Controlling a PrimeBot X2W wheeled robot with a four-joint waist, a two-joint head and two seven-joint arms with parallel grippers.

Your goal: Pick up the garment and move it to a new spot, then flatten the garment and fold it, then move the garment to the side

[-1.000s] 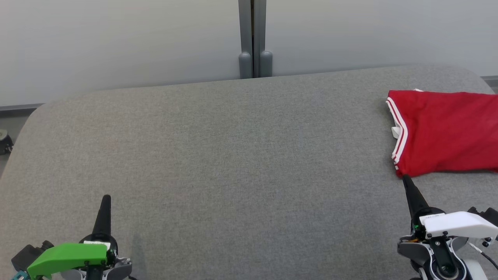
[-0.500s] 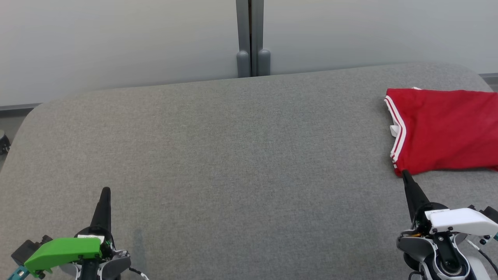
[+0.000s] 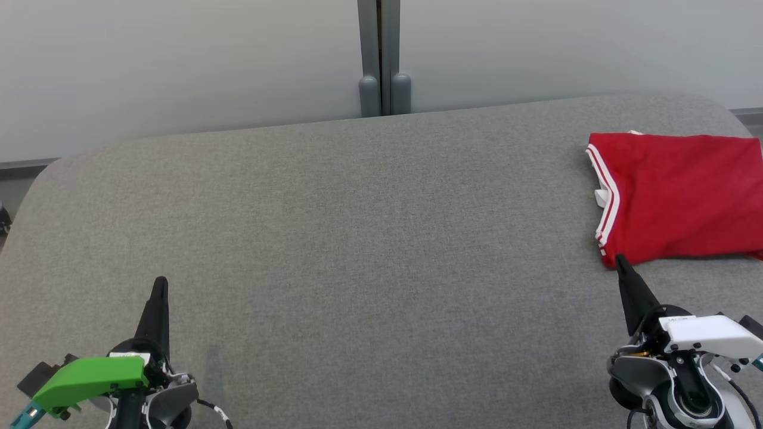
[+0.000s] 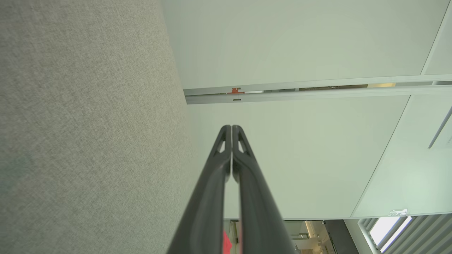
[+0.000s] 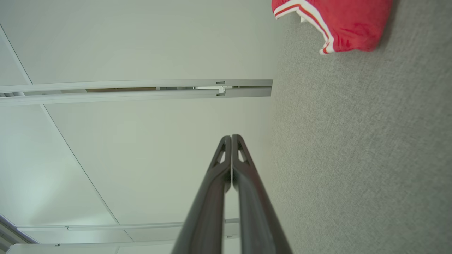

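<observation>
A red garment (image 3: 679, 196) with white stripes along its left edge lies folded at the far right of the grey table (image 3: 357, 238); the right wrist view has the red garment (image 5: 339, 23) at its top. My right gripper (image 3: 621, 261) is shut and holds nothing, its tip just below the garment's near left corner, apart from the cloth as far as I can tell. Its fingertips (image 5: 231, 138) press together in the wrist view. Low on the left, my left gripper (image 3: 160, 282) is shut on nothing, its fingertips (image 4: 231, 128) closed, far from the garment.
A pale wall with a grey vertical post (image 3: 381, 59) runs behind the table's far edge. The table's rounded left corner (image 3: 36, 179) borders a strip of floor. Bare grey fabric spans the stretch between the two grippers.
The head camera has shifted, so the whole scene sits slightly higher and further left. Both grippers stay shut and low, each tip a little higher in the picture; the garment lies unmoved.
</observation>
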